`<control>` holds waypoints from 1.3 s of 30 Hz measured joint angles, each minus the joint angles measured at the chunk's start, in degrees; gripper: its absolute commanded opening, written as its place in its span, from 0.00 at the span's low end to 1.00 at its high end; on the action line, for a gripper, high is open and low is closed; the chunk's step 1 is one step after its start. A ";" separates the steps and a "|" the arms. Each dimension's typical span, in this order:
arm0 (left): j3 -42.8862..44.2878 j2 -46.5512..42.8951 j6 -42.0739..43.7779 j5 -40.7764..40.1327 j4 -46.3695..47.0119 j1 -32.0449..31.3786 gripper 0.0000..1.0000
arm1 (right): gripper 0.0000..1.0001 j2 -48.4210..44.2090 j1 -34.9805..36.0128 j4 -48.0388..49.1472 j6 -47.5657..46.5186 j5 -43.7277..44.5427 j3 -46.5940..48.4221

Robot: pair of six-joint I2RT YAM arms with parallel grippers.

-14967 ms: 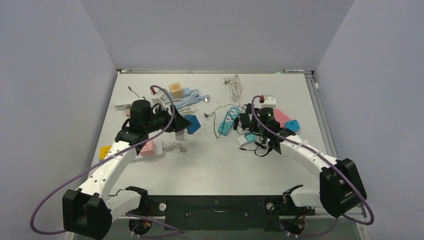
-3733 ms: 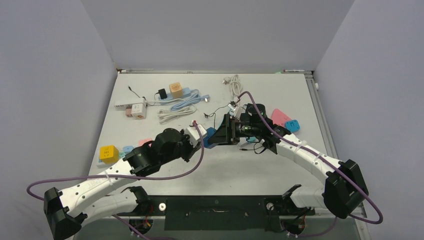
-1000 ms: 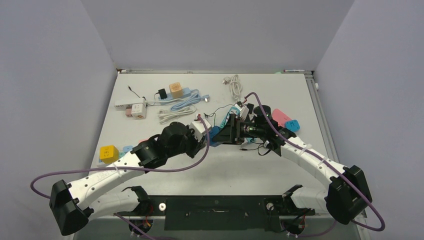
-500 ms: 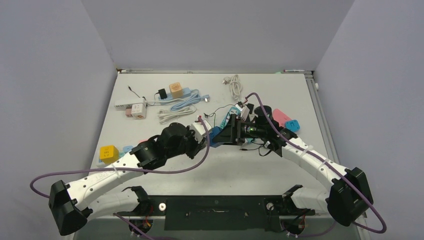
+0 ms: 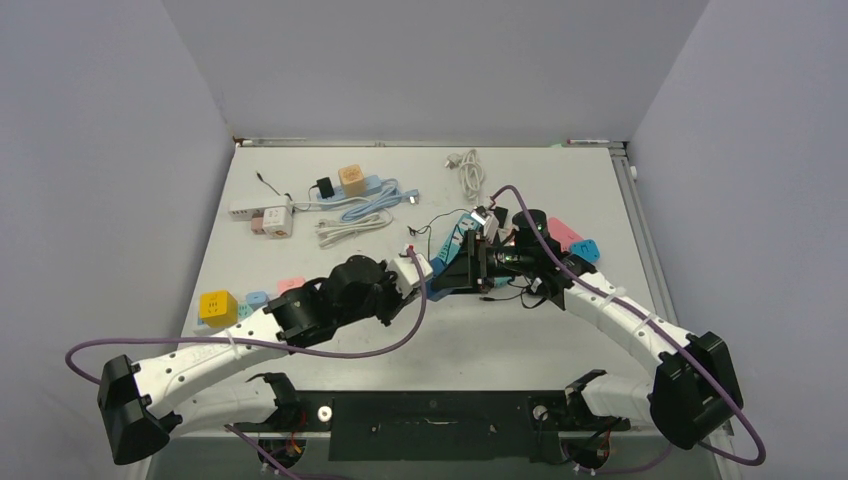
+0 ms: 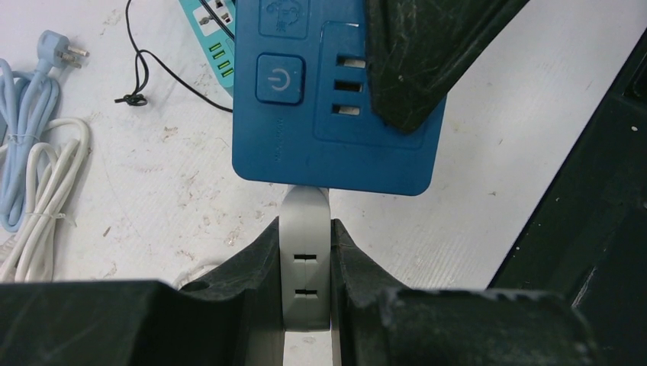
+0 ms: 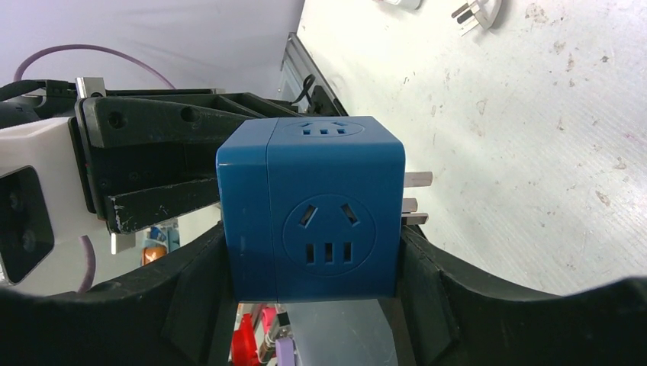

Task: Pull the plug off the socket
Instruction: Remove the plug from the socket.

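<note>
White tabletop (image 5: 500,335) lies under both arms. Right gripper (image 7: 313,293) is clamped on the blue cube socket (image 7: 313,217) over the table's middle. Left gripper (image 6: 305,232) is closed on the white plug (image 6: 305,278), whose end touches the socket's edge.

The top view looks down from above the near edge over the whole white table (image 5: 500,345). The two wrist views face each other at close range, both sharing the dark-blue plastic socket cube (image 7: 313,213).
</note>
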 measured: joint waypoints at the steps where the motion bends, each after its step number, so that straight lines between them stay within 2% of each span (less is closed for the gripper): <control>1: 0.00 0.00 -0.02 -0.26 0.00 -0.02 0.00 | 0.05 0.11 -0.04 0.07 -0.07 -0.15 -0.02; 8: 0.00 0.79 -0.79 -1.51 0.17 0.33 0.00 | 0.05 0.70 -0.22 0.48 -0.55 -0.11 -0.02; 18: 0.24 1.31 -3.13 4.20 1.57 5.40 0.00 | 0.05 0.09 -0.09 1.79 -0.59 2.27 -0.02; 31: 0.79 1.53 -6.03 4.63 -0.04 8.11 0.00 | 0.05 -0.96 4.90 2.82 0.46 10.80 0.02; 39: 1.42 1.53 -6.84 5.29 -0.63 9.18 0.00 | 0.05 -0.96 5.62 3.72 1.49 12.48 0.20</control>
